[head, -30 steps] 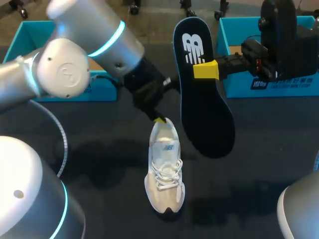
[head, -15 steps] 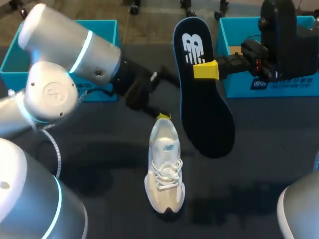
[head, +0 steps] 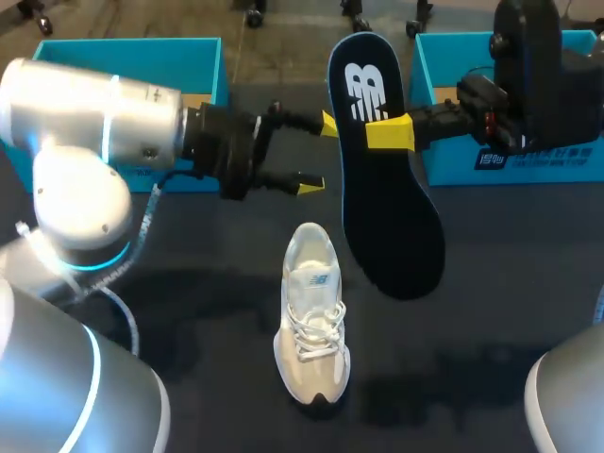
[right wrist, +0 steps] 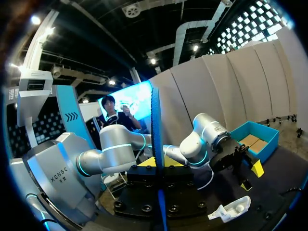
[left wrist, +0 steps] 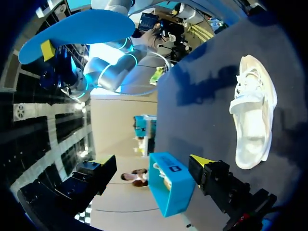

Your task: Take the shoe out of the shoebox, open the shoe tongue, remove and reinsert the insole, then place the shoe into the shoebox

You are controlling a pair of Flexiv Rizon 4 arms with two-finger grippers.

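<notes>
1. Step in hand: the insole (head: 387, 198) is out of the shoe (head: 311, 321) and not yet back in. You stand between "remove" and "reinsert".
2. Insole: dark and held in the air above the counter (head: 510, 283). Its logo end points away from you and its broad end hangs nearer, beside the shoe. The right wrist view shows it edge-on.
3. Right fingers (head: 389, 132): pinching the insole from both faces, close to the logo end.
4. Left fingers (head: 310, 186): spread wide and holding nothing. They hover beyond the shoe's heel, near the insole's edge; whether they touch it cannot be told.
5. Shoe: white, upright on its sole on the counter, toe toward you and heel away. Neither arm touches it.
6. Left shoebox (head: 189, 57) and right shoebox (head: 453, 160): both teal, at the far side of the counter, well apart from the shoe.
7. Next move, as a judgement: bring the left fingers down to the heel collar or tongue, so that the shoe is steadied and its mouth kept open. Then tilt the insole and feed its broad end into the opening, toward the toe.
8. Caution: the shoe is unrestrained and looks light. If you push the insole in with the left fingers idle, the shoe will probably slide or tip.
</notes>
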